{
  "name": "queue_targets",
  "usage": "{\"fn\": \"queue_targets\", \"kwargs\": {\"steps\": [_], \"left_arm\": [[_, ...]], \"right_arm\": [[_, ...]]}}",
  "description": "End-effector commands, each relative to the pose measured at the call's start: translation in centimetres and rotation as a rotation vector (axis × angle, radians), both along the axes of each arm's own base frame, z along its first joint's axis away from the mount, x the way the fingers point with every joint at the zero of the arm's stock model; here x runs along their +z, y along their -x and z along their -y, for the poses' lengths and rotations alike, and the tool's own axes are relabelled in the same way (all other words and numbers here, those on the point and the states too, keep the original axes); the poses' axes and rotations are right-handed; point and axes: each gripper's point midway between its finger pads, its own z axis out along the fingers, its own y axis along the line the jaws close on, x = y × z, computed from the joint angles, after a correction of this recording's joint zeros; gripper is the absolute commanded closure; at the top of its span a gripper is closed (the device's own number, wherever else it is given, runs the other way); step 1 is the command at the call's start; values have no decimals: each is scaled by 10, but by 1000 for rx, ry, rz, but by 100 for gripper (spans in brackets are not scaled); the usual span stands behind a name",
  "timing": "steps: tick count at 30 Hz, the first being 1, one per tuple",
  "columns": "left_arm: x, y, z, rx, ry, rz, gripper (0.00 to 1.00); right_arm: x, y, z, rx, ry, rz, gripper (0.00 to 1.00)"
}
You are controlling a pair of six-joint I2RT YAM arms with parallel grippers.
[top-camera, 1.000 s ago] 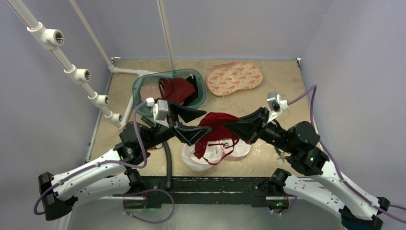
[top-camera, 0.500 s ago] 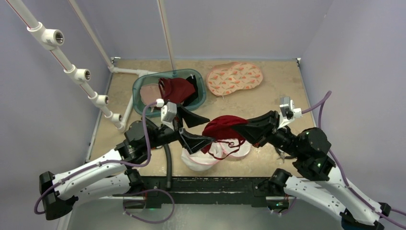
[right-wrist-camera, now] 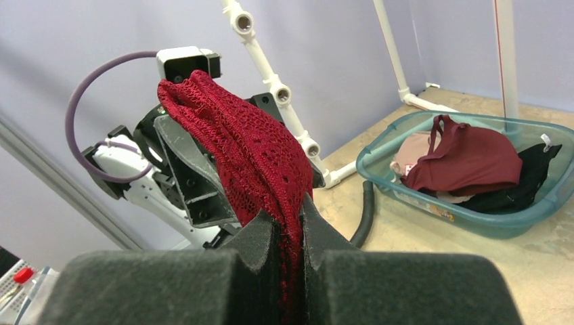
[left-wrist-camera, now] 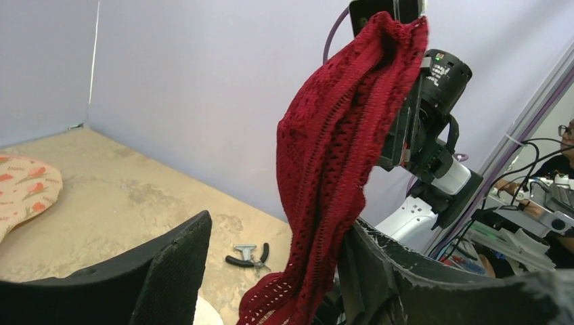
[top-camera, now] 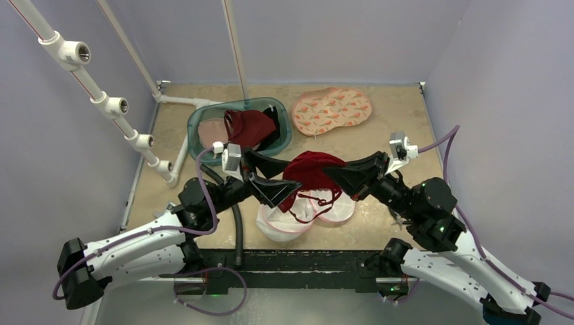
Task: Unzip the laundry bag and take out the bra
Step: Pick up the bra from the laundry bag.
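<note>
The right gripper (right-wrist-camera: 288, 233), clamped on the bra (top-camera: 313, 169), had swung back to frame centre; the left gripper (left-wrist-camera: 277, 271) stood with jaws apart around it (straps (top-camera: 313, 203) dangled above the laundry bag (top-camera: 284, 229)), with removal from the bag already done.

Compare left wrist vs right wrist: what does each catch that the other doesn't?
Left wrist only: pliers on the table, a patterned pad at the left edge, and the left fingers standing open.
Right wrist only: a teal tub holding garments, the white pipe rack, and the right fingers shut on the bra.
Both: the red lace bra hanging above the table.
</note>
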Motion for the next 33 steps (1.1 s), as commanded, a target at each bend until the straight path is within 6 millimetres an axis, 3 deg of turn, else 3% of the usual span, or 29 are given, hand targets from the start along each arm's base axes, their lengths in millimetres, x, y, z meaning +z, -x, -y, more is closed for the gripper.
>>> {"fn": "queue_targets", "kwargs": {"steps": [1,4,8,14,21,25,29,33], "left_arm": [[23,1,-3,2,83,32,36],[22,2,-2,-6,80,35,39],[22,5,-1,-19,76,47,50],[18,13,4,-72,67,40,21],[23,18,2,-105,127,39,19],[26,11,3,-82,152,10,25],[19,5,7,-69,152,-14,39],[12,2,10,-66,141,-31,42]], "right_arm": [[15,-4,2,-22,-73,9,100],[12,-5,1,-22,-71,2,100],[11,-5,1,-26,-70,-1,100],[6,-6,2,-31,-66,-16,100],[2,-11,2,-50,-86,-37,100],[9,-14,7,-79,-129,-29,100],[12,-15,9,-85,-171,-40,100],[15,-14,12,-84,-206,-42,100]]}}
